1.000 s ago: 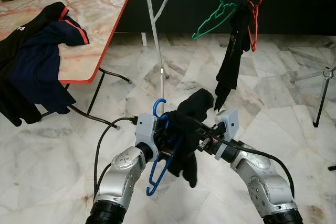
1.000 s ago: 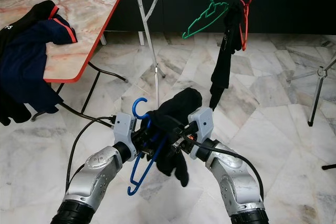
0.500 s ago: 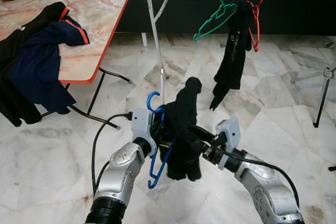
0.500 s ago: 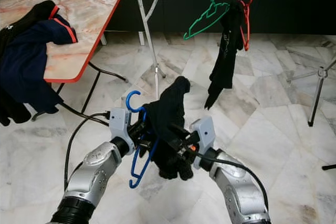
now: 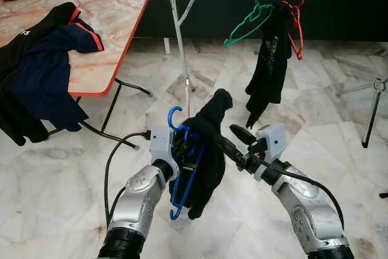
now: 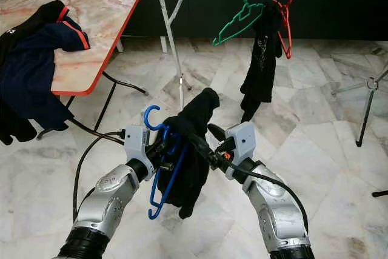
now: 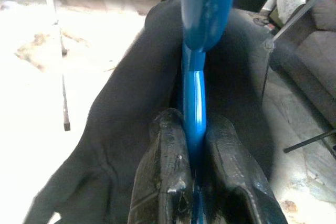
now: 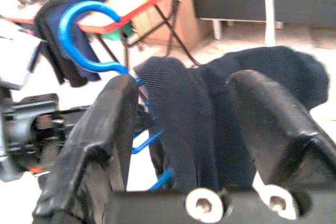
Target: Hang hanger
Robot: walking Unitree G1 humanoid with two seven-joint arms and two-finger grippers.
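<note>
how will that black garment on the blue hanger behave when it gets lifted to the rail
Likely floppy: the black garment droops in folds off the blue hanger. It may slide, since it looks loosely draped. The left gripper clamps the hanger itself, so the cloth could swing freely.

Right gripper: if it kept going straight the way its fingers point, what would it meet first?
Most likely the black garment draped on the blue hanger held by the left gripper; the right gripper is open and points at it from close by.

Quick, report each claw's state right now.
Left claw: shut on the blue hanger, which carries the black garment.
Right claw: open, holding nothing, fingers beside the garment.
</note>
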